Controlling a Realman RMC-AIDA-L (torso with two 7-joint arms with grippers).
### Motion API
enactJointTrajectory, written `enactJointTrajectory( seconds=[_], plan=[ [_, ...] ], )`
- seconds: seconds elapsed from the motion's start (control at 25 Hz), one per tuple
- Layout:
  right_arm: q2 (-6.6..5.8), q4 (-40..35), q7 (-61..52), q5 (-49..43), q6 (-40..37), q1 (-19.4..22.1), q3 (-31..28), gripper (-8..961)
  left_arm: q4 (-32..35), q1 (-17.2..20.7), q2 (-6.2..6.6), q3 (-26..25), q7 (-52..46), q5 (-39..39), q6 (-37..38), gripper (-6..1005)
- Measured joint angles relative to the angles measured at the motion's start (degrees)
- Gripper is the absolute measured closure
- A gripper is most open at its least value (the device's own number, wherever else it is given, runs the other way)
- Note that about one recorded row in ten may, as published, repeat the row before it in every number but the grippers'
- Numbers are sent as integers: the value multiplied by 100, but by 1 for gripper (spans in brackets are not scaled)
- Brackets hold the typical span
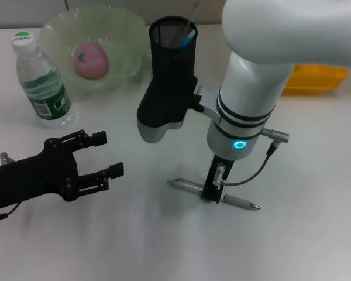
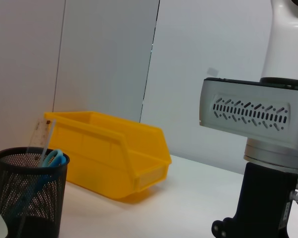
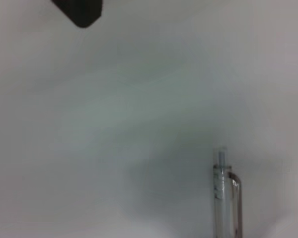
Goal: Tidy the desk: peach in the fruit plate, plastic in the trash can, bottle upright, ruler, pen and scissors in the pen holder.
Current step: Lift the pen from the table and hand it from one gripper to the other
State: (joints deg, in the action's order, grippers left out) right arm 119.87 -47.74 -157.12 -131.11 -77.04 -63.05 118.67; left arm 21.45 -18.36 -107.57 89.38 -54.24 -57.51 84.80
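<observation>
Table (image 1: 316,234): plain white top; carries everything below.
Trash can (image 1: 314,79): yellow bin at the far right, mostly hidden behind the right arm in the head view. No writing on it that I can make out.
Fruit plate (image 1: 120,35): pale green wavy bowl at the far left-centre, peach (image 1: 91,60) already lying inside.
Bottle (image 1: 42,81): upright, near the plate on the left. Green label carries print, too small to read; cap has a green patch, no legible text.
Pen holder (image 1: 173,64): black mesh cup beside the plate. Scissors (image 1: 186,38) and ruler (image 2: 39,136) stand inside it in the left wrist view.
Left pincer (image 1: 99,155): idle low on the left, jaws spread apart, holding nothing.
Right pincer (image 1: 213,187): down at the table, straddling the pen's midsection. Whether the fingers are closed on it, I cannot tell.
Pen (image 1: 213,194): lies flat on the table in front of the holder, metal tip pointing right. No readable brand.
Plastic: not visible in any view.
Risk 1: slim, smooth barrel lying flat; judged likely to roll or squirt out if the jaws close off-centre.
Risk 2: a midsection grip leaves both ends free; the pen may tilt and catch the holder rim.
Risk 3: the holder is already crowded; the pen could snag on the scissors or ruler, or tip the cup.
</observation>
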Motion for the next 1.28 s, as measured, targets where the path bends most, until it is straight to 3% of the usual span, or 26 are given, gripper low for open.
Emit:
enactJointTrajectory(
  seconds=[0.96, 1.16, 1.28],
  plan=[
    [1, -92, 50, 25, 42, 145, 31, 846, -10, 9, -1, 0, -68, -6, 21, 227],
    [-27, -387, 248, -15, -56, 417, -444, 846, -3, 35, -6, -90, -114, -5, 42, 227],
    [-50, -844, 509, -297, -180, 800, -1179, 846, -1, 48, -8, -136, -193, -1, 50, 227]
  ],
)
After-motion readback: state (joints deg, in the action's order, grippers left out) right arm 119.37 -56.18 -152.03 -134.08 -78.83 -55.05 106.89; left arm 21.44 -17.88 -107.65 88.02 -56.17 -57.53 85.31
